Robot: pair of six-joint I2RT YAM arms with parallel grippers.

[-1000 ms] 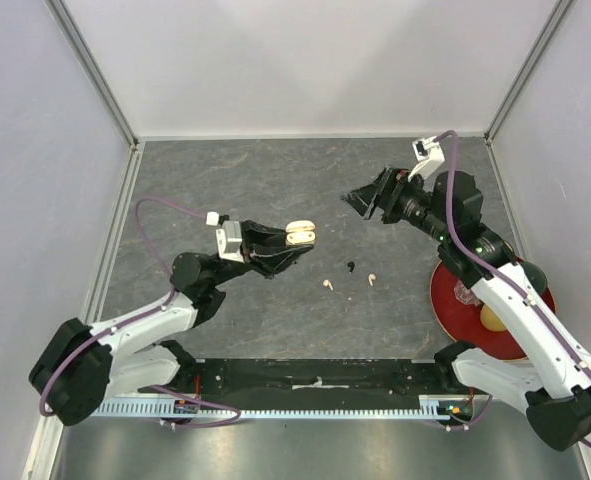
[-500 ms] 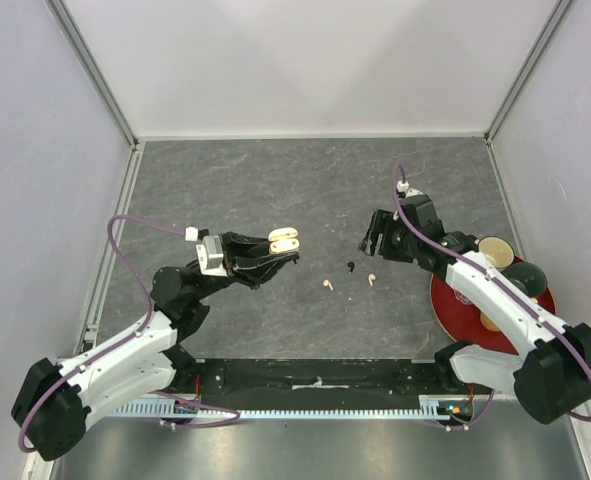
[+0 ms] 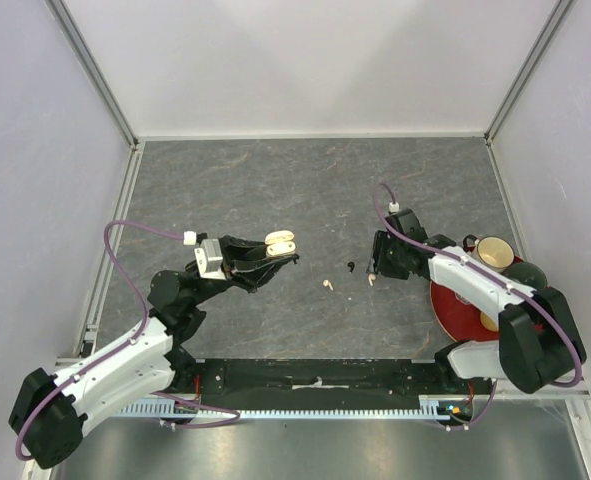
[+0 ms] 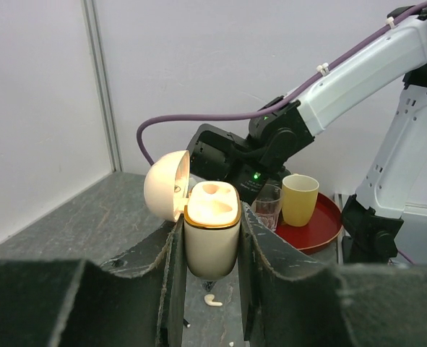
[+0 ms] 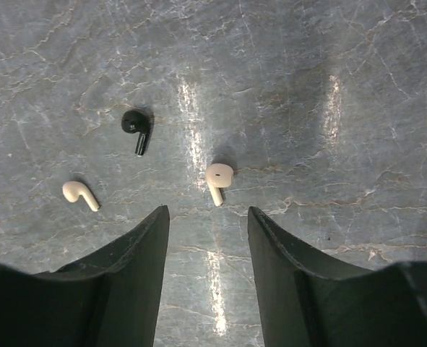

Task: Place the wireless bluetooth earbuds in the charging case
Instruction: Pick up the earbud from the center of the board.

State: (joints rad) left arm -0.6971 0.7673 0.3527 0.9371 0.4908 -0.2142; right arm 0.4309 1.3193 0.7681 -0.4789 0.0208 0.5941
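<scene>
My left gripper is shut on the cream charging case, held upright above the table with its lid open and both sockets empty. From above, the case is left of centre. Three earbuds lie on the grey table: a cream one, a black one and another cream one. My right gripper hangs low over them, open and holding nothing. In the right wrist view its jaws stand just short of the nearer cream earbud. The black earbud and the other cream earbud lie to the left.
A red tray at the right holds a yellow cup, a dark cup and a clear glass. White walls with metal posts enclose the table on three sides.
My right arm has swung down and in toward the earbuds, and its jaws have narrowed. My left arm has drawn back slightly to the left, still gripping the case.
</scene>
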